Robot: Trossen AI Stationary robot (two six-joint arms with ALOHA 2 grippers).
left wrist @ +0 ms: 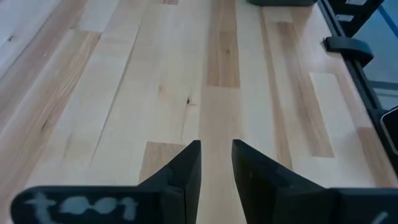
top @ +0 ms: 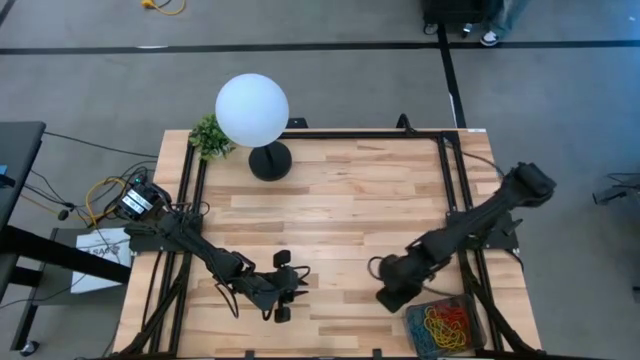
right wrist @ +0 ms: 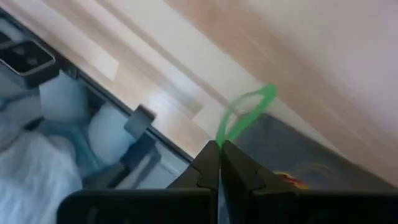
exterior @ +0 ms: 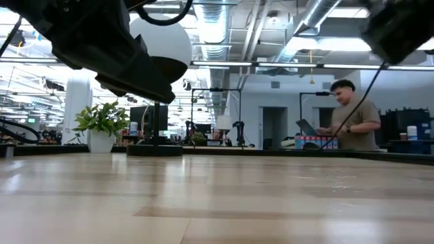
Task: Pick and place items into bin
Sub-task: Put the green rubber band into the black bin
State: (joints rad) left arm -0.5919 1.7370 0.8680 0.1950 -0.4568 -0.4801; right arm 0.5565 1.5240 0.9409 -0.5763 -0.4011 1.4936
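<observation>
One person (exterior: 352, 115) beyond bare wooden table (top: 330, 210).

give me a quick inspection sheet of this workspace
surface: wood table, bare in the middle
job's things: bin at the near right corner, full of coloured bands; green band pinched above it
clutter: globe lamp and plant at the far edge
grippers: right tool shut on green band; left tool open, empty, over bare wood
cables: bundle off the table's left side
surroundings: person at a desk behind
</observation>
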